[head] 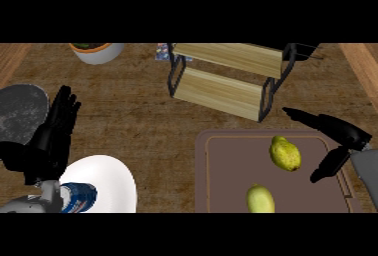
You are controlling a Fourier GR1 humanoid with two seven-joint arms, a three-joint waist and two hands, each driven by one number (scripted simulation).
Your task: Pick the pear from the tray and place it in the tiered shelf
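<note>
Head view
Right hand (341, 141): at 3 o'clock, over the tray's right rim. Thumb and fingers spread wide apart; nothing held, nothing touched.
Left hand (53, 131): at 9 o'clock, fingers straight and relaxed, pointing to 12 o'clock; empty, resting beside the white plate (111, 172).
Tray (240, 137): brown, at 4 to 5 o'clock; its lower end runs out of view.
Upper pear (285, 153): on the tray, at 9 o'clock from the right hand, near the fingers but apart from them.
Lower pear (260, 199): on the tray at 5 o'clock, well apart from the hand.
Shelf (221, 92): two wooden tiers in a black frame at 12 to 1 o'clock, just beyond the tray's far rim.
Open room: bare counter (140, 115) at centre, between shelf, tray and plate.
Edges: grey disc (22, 112) at 9 o'clock; potted plant (97, 51) at 11 o'clock.
</note>
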